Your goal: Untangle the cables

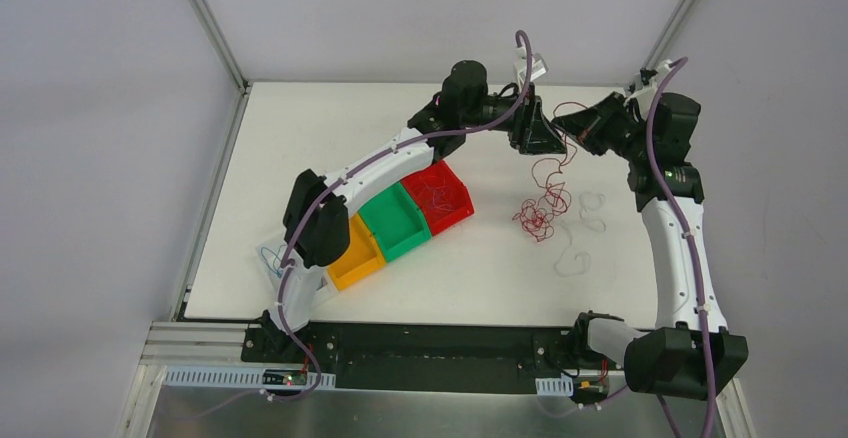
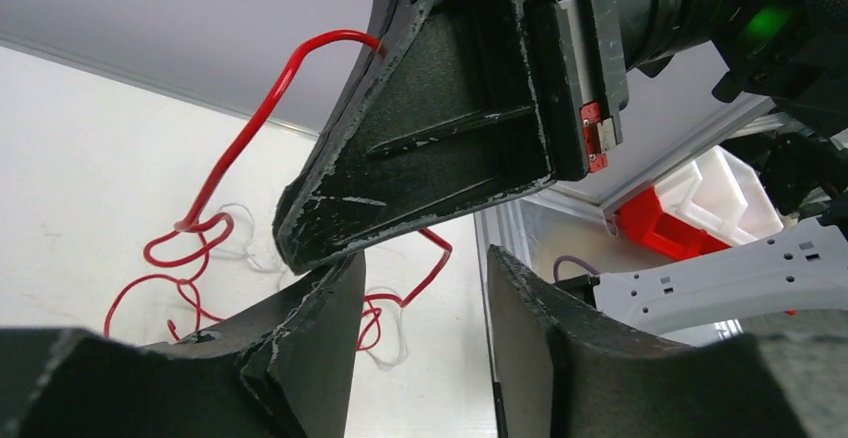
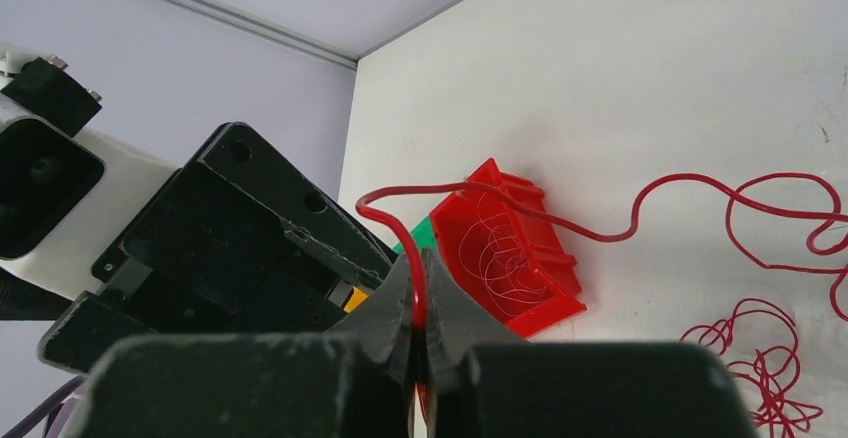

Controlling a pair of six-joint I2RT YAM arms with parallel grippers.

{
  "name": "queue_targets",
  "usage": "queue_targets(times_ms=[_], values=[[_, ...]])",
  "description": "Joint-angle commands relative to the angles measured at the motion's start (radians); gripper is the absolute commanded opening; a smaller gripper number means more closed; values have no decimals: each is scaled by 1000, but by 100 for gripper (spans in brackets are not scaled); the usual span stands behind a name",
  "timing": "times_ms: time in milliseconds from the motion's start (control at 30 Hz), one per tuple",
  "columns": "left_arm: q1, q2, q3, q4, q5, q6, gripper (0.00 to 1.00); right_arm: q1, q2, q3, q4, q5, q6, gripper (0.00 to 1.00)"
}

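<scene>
Right pincer (image 3: pixel 418 303) is clenched on a red cable (image 3: pixel 600 230), pinched right at the fingertips. From there the cable arcs up and over, then drops to the counter (image 1: pixel 480 278). Left pincer (image 2: pixel 425 348) is released: jaws apart with nothing between them, sitting just beside the right one, almost nose to nose. Both are up at about 2 o'clock over the counter.

The cable runs down into a red tangle (image 1: pixel 538 216) at roughly 3 o'clock from the middle. A couple of white cables (image 1: pixel 593 201) lie loose near it on the 3 o'clock side, and one more white loop (image 1: pixel 572 263) is at 5 o'clock from the tangle.

A row of bins is at 9 o'clock from the tangle: red bin (image 1: pixel 452 216), green bin (image 1: pixel 410 242), yellow bin (image 1: pixel 352 270). The red one has some thin loops in it. A blue cable (image 1: pixel 268 256) is at the 8 o'clock corner of the counter.
</scene>
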Motion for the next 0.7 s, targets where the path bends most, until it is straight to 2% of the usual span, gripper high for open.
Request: queue_targets(times_ms=[0,100,133,233,333,367,467,533,633,667], values=[[-30,4,18,114,33,-51,52,15,-16,-8,53,19,36,0],[-46,10,24,51,-34,-1,55,26,-10,-3,71,5,62,0],[-48,18,33,35,-54,4,53,29,-11,-3,73,2,65,0],[-50,42,88,-18,-101,0,32,29,-19,-5,67,-17,61,0],[-40,41,93,-30,-115,-21,6,16,-29,4,14,-47,7,4],[-37,37,87,-32,-122,-34,0,4,-34,5,-4,-60,-7,8],[-10,24,54,-12,-135,-105,0,-53,-37,10,-50,-130,-50,31],[7,20,33,10,-135,-137,0,-118,-30,31,-113,-177,-112,38],[24,11,6,36,-131,-158,0,-193,-21,60,-225,-231,-217,70],[27,8,1,38,-128,-160,0,-213,-22,64,-264,-252,-263,76]])
